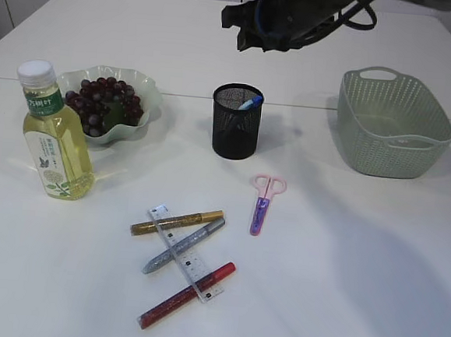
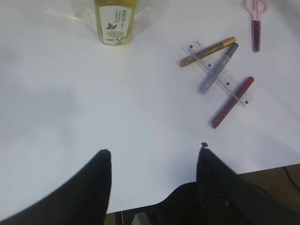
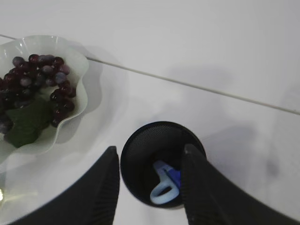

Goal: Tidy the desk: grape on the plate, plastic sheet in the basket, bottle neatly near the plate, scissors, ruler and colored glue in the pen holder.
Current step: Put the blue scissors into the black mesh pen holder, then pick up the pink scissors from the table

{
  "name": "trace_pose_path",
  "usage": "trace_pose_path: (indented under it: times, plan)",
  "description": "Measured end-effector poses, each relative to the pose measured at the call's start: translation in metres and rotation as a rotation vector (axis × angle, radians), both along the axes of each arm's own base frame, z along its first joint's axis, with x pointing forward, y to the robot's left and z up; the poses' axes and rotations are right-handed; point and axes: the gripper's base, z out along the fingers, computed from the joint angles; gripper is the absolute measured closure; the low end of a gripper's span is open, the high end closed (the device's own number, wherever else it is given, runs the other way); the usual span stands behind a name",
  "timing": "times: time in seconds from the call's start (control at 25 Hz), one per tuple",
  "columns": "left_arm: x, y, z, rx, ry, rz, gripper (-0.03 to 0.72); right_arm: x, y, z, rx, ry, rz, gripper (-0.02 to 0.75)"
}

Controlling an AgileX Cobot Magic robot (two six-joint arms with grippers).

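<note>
The grapes [image 1: 104, 103] already lie in the wavy-rimmed translucent plate [image 1: 149, 92], and the bottle [image 1: 53, 133] of yellow drink stands upright just beside it. In the black mesh pen holder [image 1: 235, 130] sits one item with blue looped handles, likely a pair of scissors [image 3: 165, 183]. Still lying out on the white surface [image 1: 359, 257] are the pink-handled scissors [image 1: 263, 201], the clear ruler [image 1: 187, 253], and the gold [image 1: 177, 222], silver [image 1: 183, 245] and red glue pens [image 1: 186, 295], glittery slim tubes crossed over and under the ruler. The pale green woven basket [image 1: 393, 127] shows no plastic sheet that I can make out. The right tool [image 3: 150, 183] hangs over the holder, jaws apart, empty. The left tool [image 2: 154, 183] hovers near the surface's edge, jaws apart, holding nothing
</note>
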Motion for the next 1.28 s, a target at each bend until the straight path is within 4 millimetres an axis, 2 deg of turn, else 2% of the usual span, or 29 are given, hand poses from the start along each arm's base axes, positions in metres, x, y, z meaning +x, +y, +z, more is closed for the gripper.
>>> trace_pose_path:
  times: [0.2, 0.4, 0.52, 1.04, 1.28]
  plan:
    - [0.0, 0.0, 0.0, 0.0, 0.0, 0.0, 0.264, -0.016, 0.0, 0.028, 0.027, 0.141, 0.02, 0.384]
    - [0.0, 0.0, 0.0, 0.0, 0.0, 0.0, 0.265, -0.032, -0.001, 0.047, 0.007, 0.287, 0.06, 0.385]
    - [0.0, 0.001, 0.0, 0.014, -0.003, 0.004, 0.264, -0.04, -0.003, 0.051, -0.023, 0.358, 0.076, 0.386]
    - [0.001, 0.004, 0.0, 0.05, -0.011, 0.014, 0.264, -0.045, -0.002, 0.055, -0.003, 0.388, 0.091, 0.387]
    - [0.001, 0.005, 0.0, 0.056, -0.013, 0.01, 0.264, -0.065, -0.01, 0.068, 0.001, 0.393, 0.091, 0.387]
